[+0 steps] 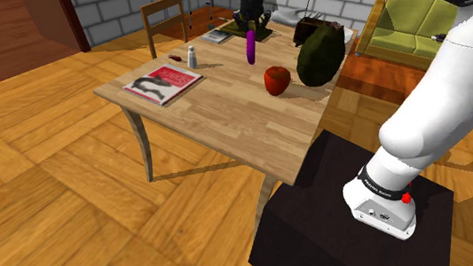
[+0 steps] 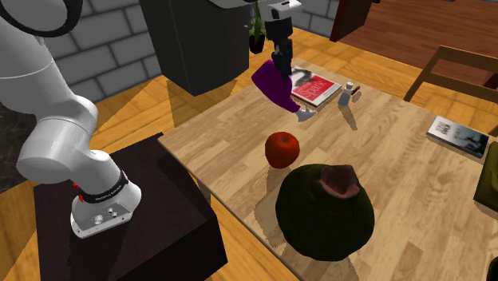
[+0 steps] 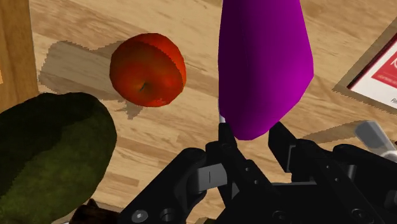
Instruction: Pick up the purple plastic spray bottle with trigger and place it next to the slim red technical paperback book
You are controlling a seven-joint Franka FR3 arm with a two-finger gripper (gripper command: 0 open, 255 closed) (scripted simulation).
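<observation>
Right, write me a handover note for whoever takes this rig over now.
Gripper: shut on the purple spray bottle, which hangs clear above the table.
Red book: lies flat near the table corner at the shoulder view's left, with a small white shaker close by.
Done: bottle grasped and lifted.
Left: carry it over to the book, set it down beside it without hitting the shaker, then release.
</observation>
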